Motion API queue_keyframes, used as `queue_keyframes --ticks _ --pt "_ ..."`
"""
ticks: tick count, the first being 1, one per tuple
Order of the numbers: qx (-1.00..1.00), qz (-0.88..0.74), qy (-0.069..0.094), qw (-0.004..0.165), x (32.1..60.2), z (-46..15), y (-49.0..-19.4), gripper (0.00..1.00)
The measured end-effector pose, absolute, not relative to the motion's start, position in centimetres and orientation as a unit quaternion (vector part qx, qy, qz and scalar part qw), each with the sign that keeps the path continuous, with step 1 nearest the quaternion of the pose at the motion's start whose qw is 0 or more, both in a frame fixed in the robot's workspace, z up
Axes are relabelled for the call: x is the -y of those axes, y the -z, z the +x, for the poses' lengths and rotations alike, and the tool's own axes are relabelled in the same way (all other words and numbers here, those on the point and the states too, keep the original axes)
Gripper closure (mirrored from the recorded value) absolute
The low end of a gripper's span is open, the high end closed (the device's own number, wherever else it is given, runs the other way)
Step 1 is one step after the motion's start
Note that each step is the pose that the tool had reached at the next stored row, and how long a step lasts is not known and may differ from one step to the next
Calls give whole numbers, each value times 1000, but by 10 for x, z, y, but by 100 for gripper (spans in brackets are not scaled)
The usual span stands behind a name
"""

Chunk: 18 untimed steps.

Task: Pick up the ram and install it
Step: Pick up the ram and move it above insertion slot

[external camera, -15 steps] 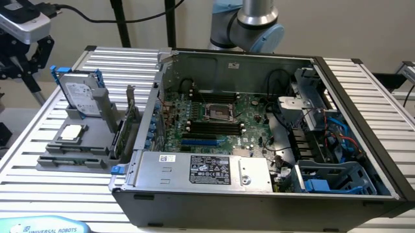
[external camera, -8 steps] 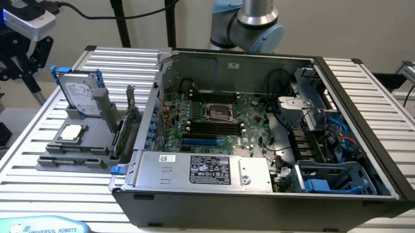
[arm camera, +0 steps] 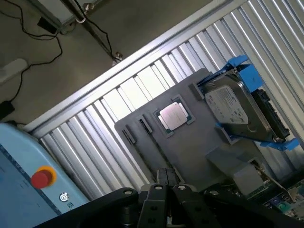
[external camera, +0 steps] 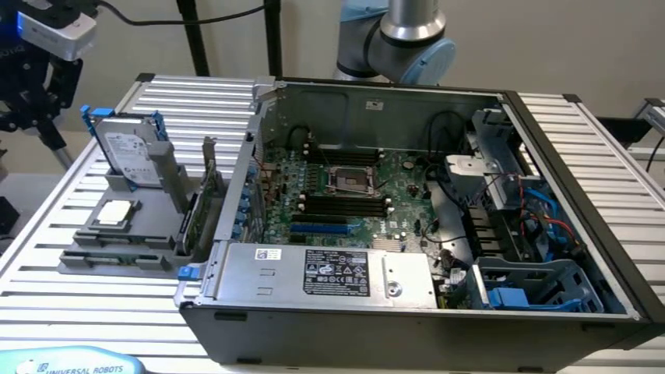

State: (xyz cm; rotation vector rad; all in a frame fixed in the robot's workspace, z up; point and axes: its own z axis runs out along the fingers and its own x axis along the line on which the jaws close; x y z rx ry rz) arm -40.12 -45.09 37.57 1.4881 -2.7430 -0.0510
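Standing on edge in the gray holder [external camera: 114, 261], just beside the upright expansion card [external camera: 213, 199], the ram [external camera: 188, 226] is seen well apart from the fingers [arm camera: 160, 179], which are pressed together with nothing held. "UNIVERSAL ROBOTS" can be read on the blue pendant [external camera: 73, 365]; the labels on the hard drive [external camera: 133, 156] and power supply [external camera: 332, 273] cannot be made out.

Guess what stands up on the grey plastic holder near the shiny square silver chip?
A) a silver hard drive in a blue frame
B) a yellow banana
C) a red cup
A: the silver hard drive in a blue frame stands upright on the grey plastic holder, close to the square silver chip.
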Motion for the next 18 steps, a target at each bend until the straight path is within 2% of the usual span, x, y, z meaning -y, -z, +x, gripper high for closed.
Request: queue_keyframes --ticks 18 --pt "789 614 14 13 451 -401 -372 89"
